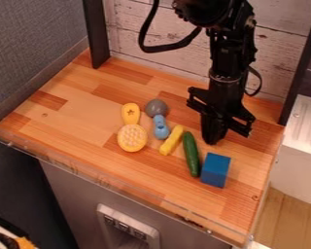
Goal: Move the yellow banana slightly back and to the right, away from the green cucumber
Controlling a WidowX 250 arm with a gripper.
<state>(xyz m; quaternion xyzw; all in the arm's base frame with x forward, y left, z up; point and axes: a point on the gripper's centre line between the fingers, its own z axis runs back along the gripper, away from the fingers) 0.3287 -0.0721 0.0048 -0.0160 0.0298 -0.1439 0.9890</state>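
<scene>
The black gripper (213, 135) hangs low over the right part of the wooden table, fingers together and pointing down, with nothing visible between them. Just below it in the view stands a blue block (215, 170). A green cucumber (192, 154) lies left of the block, and beside it is a short yellow object (172, 140). Further left lies a toy with a grey round head (156, 107) and a blue handle (161, 127). Leftmost are a round, grid-patterned toy waffle and, behind it, a yellow halved toy fruit with a star mark.
The wooden table (67, 107) has a clear raised strip (106, 184) along its front edge. Behind it stands a whitewashed plank wall (151, 29) between dark posts (95, 34). A grey padded panel (35, 44) borders the left, and a white cabinet (304, 151) stands at the right.
</scene>
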